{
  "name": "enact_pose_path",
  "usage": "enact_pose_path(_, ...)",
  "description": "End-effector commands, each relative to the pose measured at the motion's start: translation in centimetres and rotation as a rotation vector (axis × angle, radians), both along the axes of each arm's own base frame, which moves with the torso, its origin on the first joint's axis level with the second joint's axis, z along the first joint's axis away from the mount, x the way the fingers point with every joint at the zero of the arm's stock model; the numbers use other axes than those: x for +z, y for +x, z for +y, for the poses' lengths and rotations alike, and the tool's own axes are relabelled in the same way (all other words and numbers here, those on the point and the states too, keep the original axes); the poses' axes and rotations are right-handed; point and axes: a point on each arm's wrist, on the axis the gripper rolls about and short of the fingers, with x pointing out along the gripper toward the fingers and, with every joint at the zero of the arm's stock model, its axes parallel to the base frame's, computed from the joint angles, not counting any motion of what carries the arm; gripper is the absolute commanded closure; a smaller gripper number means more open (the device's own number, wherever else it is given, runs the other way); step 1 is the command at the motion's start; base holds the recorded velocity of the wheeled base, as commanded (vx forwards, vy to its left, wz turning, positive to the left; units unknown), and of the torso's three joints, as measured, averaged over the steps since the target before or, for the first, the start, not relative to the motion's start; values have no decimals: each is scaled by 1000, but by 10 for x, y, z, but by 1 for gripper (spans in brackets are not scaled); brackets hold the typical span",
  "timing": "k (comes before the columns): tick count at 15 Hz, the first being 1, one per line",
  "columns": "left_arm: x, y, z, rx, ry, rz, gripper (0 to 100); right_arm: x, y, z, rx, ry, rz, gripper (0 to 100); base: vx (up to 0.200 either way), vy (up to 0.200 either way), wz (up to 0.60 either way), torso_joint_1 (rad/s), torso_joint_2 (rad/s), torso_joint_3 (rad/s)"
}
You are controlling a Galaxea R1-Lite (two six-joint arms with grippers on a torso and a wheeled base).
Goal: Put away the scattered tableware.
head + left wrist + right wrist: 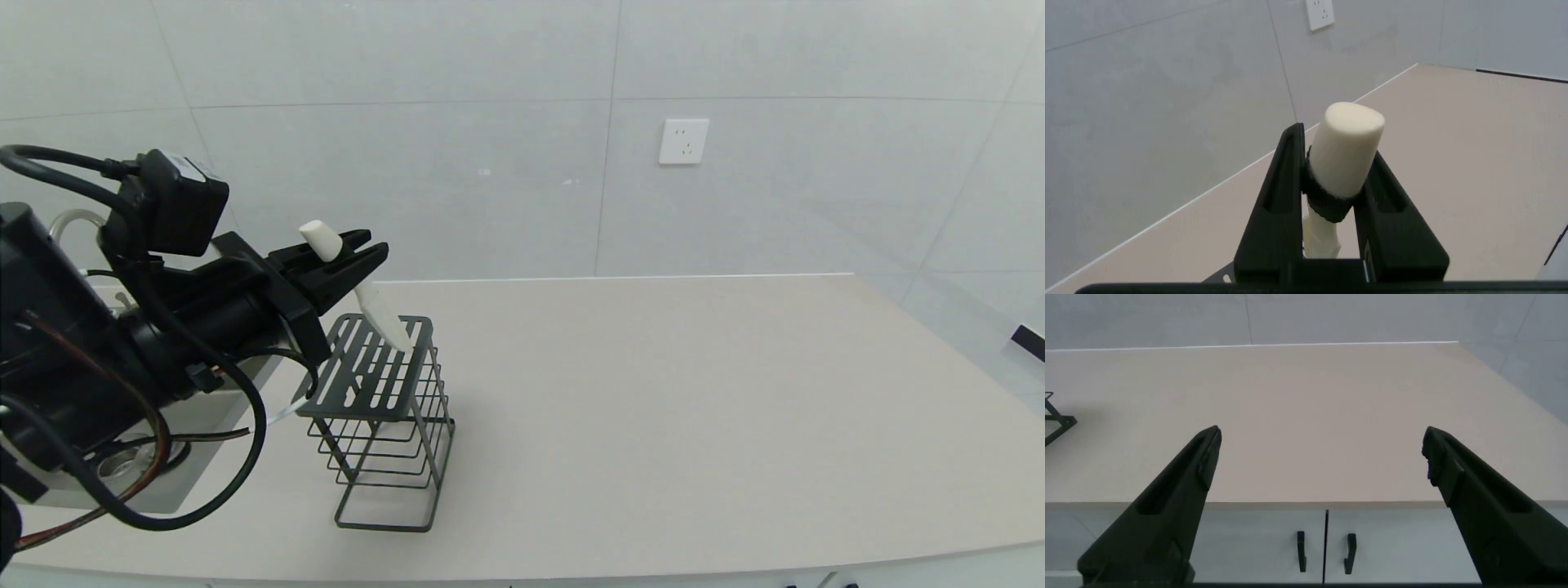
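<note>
White utensil [385, 320] clamped in left gripper [363, 253] jaws, steeply tilted, tip down at rack [371, 377]; right gripper [1321, 439] jaws apart.

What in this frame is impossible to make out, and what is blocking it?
- Working end of the cream-handled utensil: in the left wrist view, the black left pincer covers it; in the head view it is too small to tell what kind it is.
- Whether its tip has entered a slot of the dark wire rack: unclear from the head view's angle.
- Contents of the recessed sink: the left arm covers the basin in the head view.
</note>
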Motion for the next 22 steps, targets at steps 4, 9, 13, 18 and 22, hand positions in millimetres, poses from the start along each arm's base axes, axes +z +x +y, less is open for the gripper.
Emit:
enact_pose_path(4,-2,3,-2,-5,4,10,100,0,0,0,0,0,3,0,0,0,0,0,0,0)
enact_pose_path(9,-5,2,-3,-1,60,-13,100,0,0,0,0,0,3,0,0,0,0,0,0,0)
enact_pose_path(13,-10,2,-12,-28,71,13,100,0,0,0,0,0,3,0,0,0,0,0,0,0)
enact_pose_path(18,-17,5,-18,-46,82,42,100,0,0,0,0,0,3,0,0,0,0,0,0,0)
enact_pose_path(22,-27,13,-21,-48,93,78,100,0,0,0,0,0,3,0,0,0,0,0,0,0)
